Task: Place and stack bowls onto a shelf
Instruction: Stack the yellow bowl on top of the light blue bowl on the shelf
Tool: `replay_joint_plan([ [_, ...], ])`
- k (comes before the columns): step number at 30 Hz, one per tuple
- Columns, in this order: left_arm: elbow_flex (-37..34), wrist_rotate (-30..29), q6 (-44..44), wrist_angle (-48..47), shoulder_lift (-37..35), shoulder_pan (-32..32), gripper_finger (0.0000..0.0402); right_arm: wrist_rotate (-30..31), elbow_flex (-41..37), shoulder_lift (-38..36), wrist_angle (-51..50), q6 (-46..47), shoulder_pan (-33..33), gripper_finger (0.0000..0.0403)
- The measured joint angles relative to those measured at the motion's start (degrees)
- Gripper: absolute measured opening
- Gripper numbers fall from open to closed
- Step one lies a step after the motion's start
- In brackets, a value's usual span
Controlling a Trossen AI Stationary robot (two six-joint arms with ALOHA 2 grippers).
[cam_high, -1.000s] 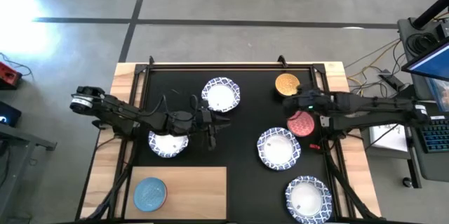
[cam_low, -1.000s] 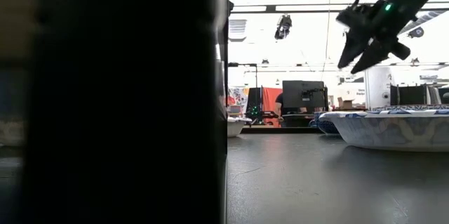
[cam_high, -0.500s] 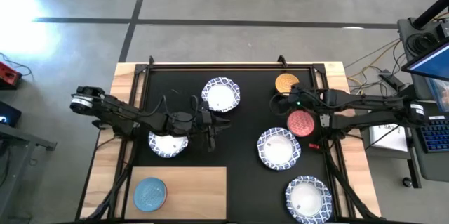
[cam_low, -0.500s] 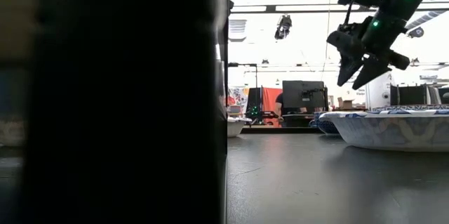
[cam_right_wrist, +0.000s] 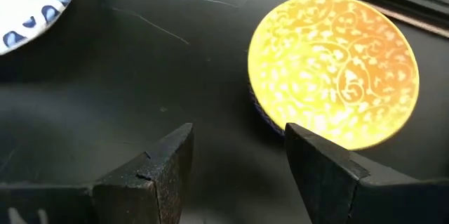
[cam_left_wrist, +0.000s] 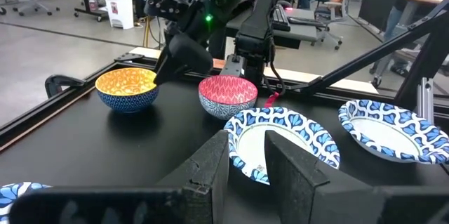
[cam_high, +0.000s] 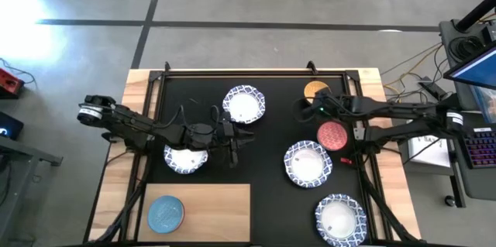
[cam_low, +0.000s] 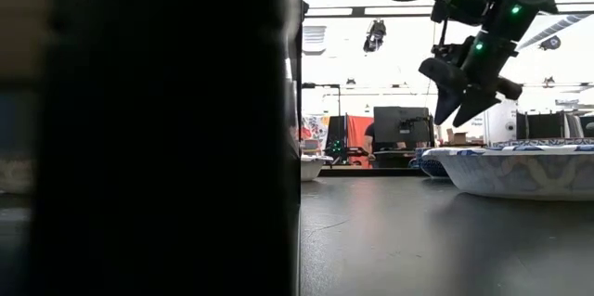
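My right gripper (cam_high: 304, 106) (cam_right_wrist: 238, 155) is open and hangs above the mat beside the golden yellow bowl (cam_high: 315, 90) (cam_right_wrist: 334, 69), touching nothing. My left gripper (cam_high: 234, 143) (cam_left_wrist: 247, 162) is open and waits over the mat's middle. The red-pink bowl (cam_high: 332, 135) (cam_left_wrist: 228, 96) and several white blue-rimmed bowls (cam_high: 244, 104) (cam_high: 186, 158) (cam_high: 308, 162) (cam_high: 339, 217) stand on the mat. The light blue bowl (cam_high: 165, 213) sits on the light-wood shelf (cam_high: 213, 210). The grey-purple bowl is out of view.
A black mat (cam_high: 271, 142) covers the table inside a black frame (cam_high: 256, 70). In the low view a large dark shape (cam_low: 167, 129) blocks the left half, and a white bowl (cam_low: 520, 171) stands at the right. Bare mat lies between the white bowls in the middle.
My right gripper has moved toward the table's left, past the red-pink bowl to beside the golden yellow bowl, and has come lower. Its fingers have stayed apart. The left arm and all the bowls have kept still.
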Motion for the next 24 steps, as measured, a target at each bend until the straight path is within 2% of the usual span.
replay_joint_plan([
  [24, 0.00, 0.00, 0.00, -0.09, 0.00, 0.00, 0.0076, 0.05, 0.00, 11.42, 2.31, -10.09, -6.67, 0.0212],
])
